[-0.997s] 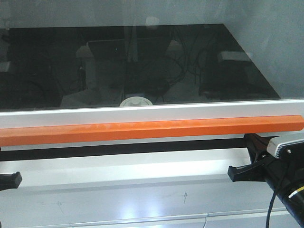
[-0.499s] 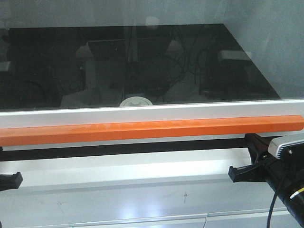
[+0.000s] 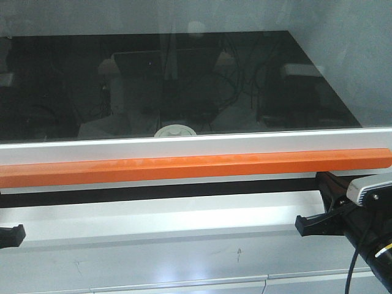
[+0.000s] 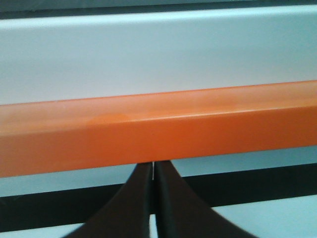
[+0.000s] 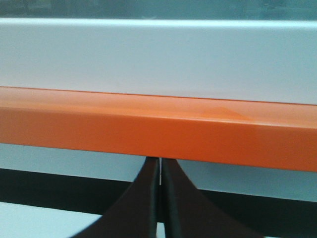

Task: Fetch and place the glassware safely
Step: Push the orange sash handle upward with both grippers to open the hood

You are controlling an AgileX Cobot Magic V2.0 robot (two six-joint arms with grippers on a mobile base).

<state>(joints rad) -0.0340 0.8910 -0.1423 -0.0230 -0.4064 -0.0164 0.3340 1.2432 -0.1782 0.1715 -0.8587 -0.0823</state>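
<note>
The glass jar [image 3: 175, 131] stands behind a glass pane [image 3: 245, 73], on the dark table [image 3: 318, 104] inside the enclosure, at its near edge and slightly left of centre. Only its round cream-white lid shows. The body is hidden below the white frame [image 3: 275, 142] of the pane, and reflections of cables and equipment on the glass blur the detail of the lid.

An orange bar [image 3: 196, 166] runs the full width just under the white frame.

The left fingers [image 4: 138, 198] are pressed together, with only a thin seam between them, and hold nothing. Their tips meet the lower edge of the orange bar, and whether they touch it cannot be told. In the front view they are mostly cut off by the left border of the picture.

The right fingers [image 5: 143, 198] are likewise closed flat against each other and empty, their tips at the bar's underside. In the front view they point inward at the lower right, and the arm behind them is cut off by the picture's edge.

Both pairs sit outside the pane, well apart from the jar.
</note>
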